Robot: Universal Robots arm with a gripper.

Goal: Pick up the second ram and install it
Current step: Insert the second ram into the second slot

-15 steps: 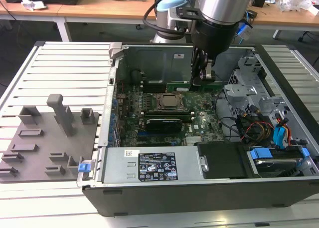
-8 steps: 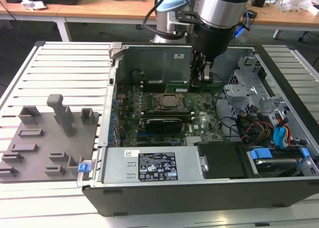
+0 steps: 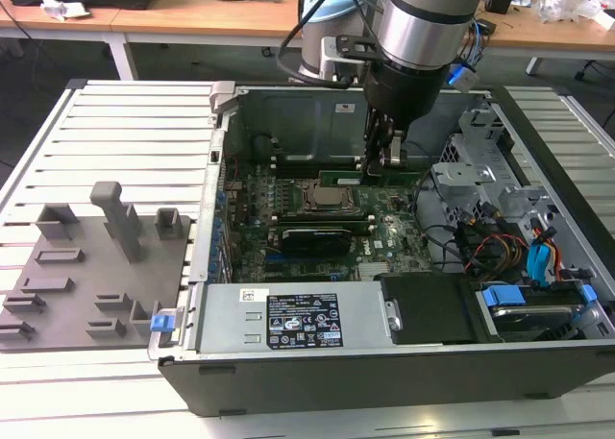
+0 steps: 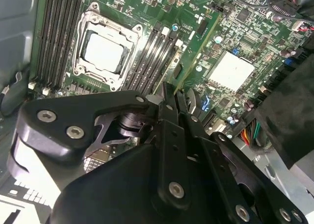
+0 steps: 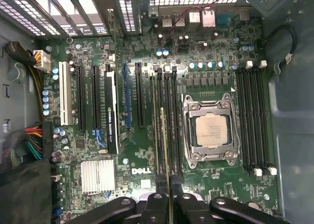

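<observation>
A slatted white table (image 3: 115, 122) carries an open computer case (image 3: 384, 362), with wooden desks behind it in the exterior view. On the table beside the case, toward the exterior view's left, sits one grey tray (image 3: 86, 276) with moulded holders. Inside the case lies one green board (image 5: 122, 175) with one CPU socket (image 5: 211, 131) in a metal frame, one silver heatsink (image 5: 98, 176) and one black-shrouded card (image 5: 111, 111). In the first wrist view the black slots (image 5: 252, 116) with white end clips number four on one side of the socket, and about four more lie on the other side. One arm (image 3: 423, 26) reaches down into the case near its rear wall. The gripper (image 5: 169, 192) is closed on the ram (image 5: 165, 140), its fingers (image 5: 158, 185) pinching the stick near its middle from both sides. The ram is a slim, long green stick seen edge-on in the first wrist view, its thin edge pale yellowish, running parallel to the slots in the bank next to the socket; whether it is seated in a slot cannot be told. In the second wrist view the ram (image 4: 194, 52) runs away from the fingers above the board, just beside that slot bank.
</observation>
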